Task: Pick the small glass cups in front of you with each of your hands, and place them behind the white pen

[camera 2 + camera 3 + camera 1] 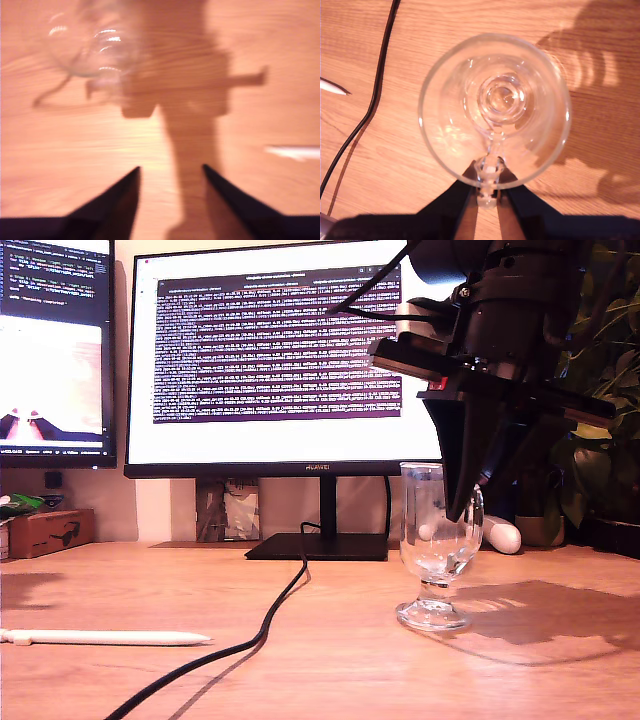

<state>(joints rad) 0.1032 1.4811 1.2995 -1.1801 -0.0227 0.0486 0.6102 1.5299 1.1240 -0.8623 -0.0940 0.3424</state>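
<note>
The wooden desk (330, 640) carries everything in view. At its back stands a monitor (280, 355) with the brand "HUAWEI" on its lower bezel; the rows of text on its screen are too small to read. A second screen (55, 345) sits at the exterior view's left, its text likewise unreadable.

My second gripper (487, 196) comes down from the dark arm body at the exterior view's upper right. Its two black blades stand either side of the handle of a glass cup (495, 107), narrowly parted — the handle sits between them, but contact on both sides cannot be confirmed. In the exterior view this cup (437, 540) stands upright on its round base on the desk, directly under that gripper (462, 502).

My first gripper (170, 172) is spread, with bare desk between its tips. A second glass cup (87, 45), blurred, lies well ahead of its tips and off to one side, untouched. A white streak (295, 151) lies to the other side, too blurred to identify.

A black cable (255, 635) runs from the monitor stand toward the front edge, passing beside the cup at my second gripper.

The white pen (105, 638) lies flat at the exterior view's lower left, beyond the cable from that cup — its dark tip (342, 92) shows in the second wrist view.
</note>
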